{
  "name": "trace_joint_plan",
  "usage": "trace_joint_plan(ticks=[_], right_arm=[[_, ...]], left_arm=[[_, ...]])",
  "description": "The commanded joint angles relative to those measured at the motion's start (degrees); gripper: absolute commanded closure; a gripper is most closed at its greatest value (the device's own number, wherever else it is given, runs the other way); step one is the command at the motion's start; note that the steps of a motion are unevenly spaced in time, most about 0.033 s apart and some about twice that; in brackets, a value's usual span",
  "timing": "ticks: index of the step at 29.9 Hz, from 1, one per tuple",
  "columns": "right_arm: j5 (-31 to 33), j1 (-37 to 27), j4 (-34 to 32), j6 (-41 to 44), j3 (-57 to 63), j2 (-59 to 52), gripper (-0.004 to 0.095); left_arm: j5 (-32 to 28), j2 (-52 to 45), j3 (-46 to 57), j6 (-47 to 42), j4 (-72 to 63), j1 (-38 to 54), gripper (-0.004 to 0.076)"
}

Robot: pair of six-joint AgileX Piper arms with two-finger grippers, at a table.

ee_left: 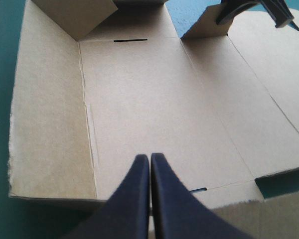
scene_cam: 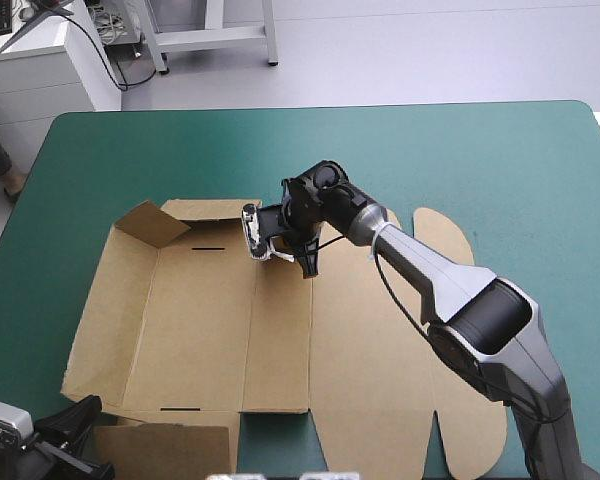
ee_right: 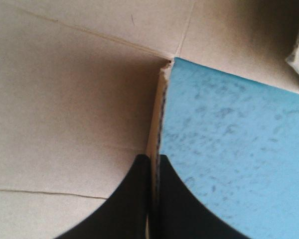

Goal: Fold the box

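The brown box (scene_cam: 210,320) lies spread on the teal-green table as a cut sheet. Its left wall (scene_cam: 100,320) and far-left corner flap (scene_cam: 152,222) are tilted up. My right gripper (scene_cam: 307,264) reaches to the middle of the sheet's far edge and is shut on a raised edge of board. In the right wrist view that thin edge (ee_right: 157,119) runs up from between the fingers of the gripper (ee_right: 153,160). My left gripper (scene_cam: 80,412) hovers at the box's near-left corner. It is shut (ee_left: 150,159) with nothing in it and points across the box floor (ee_left: 154,99).
The lid panel with rounded tabs (scene_cam: 380,400) lies flat on the right, under my right arm. A near flap (scene_cam: 165,450) lies by the table's front edge. Bare teal-green cover (scene_cam: 480,160) stretches beyond the box and to its right.
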Motion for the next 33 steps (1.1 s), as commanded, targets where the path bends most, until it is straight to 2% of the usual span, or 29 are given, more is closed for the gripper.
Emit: trace_joint_plan(ticks=[1, 6, 9, 13, 15, 18, 21, 25, 27, 31, 33], right_arm=[[-5.0, -0.6, 0.0, -0.2, -1.5, -3.6, 0.0927], [-4.1, -2.2, 0.0, 1.1, -1.5, -3.2, 0.0899], [-2.4, -3.0, 0.0, 2.0, -1.5, -2.9, 0.0752], [-2.9, -3.2, 0.0, 2.2, -1.5, -2.9, 0.0472], [-3.2, -3.2, 0.0, 2.2, -1.8, -2.9, 0.0394], [-2.5, -3.2, -0.4, 5.6, -3.5, -3.2, 0.0371], [1.4, -3.2, -2.3, 13.2, -6.6, -4.5, 0.0372], [12.8, -3.2, -6.8, 23.0, -11.4, -6.7, 0.0424], [13.4, -3.3, -9.9, 29.0, -11.9, -8.7, 0.0524], [13.4, -3.8, -10.4, 35.8, -11.8, -13.3, 0.0902], [13.4, -3.9, -10.4, 41.1, -11.6, -16.3, 0.0917]], left_arm=[[-4.3, 0.0, -1.2, 0.0, -0.1, -0.3, 0.0732], [-4.3, 0.0, -1.2, 0.0, -0.1, -0.3, 0.0732], [-4.3, 0.0, -1.2, 0.0, -0.1, -0.3, 0.0732], [-4.3, 0.0, -1.2, 0.0, -0.1, -0.3, 0.0732], [-4.3, 0.0, -1.2, 0.0, -0.1, -0.3, 0.0732], [-4.3, 0.0, -1.2, 0.0, -0.1, -0.3, 0.0732], [-4.3, 0.0, -1.2, 0.0, -0.1, -0.3, 0.0732], [-4.3, 0.0, -1.2, 0.0, -0.1, -0.3, 0.0732], [-4.3, 0.0, -1.2, 0.0, -0.1, -0.3, 0.0732], [-4.3, 0.0, -1.2, 0.0, -0.1, -0.3, 0.0732], [-4.3, 0.0, -1.2, 0.0, -0.1, -0.3, 0.0732]])
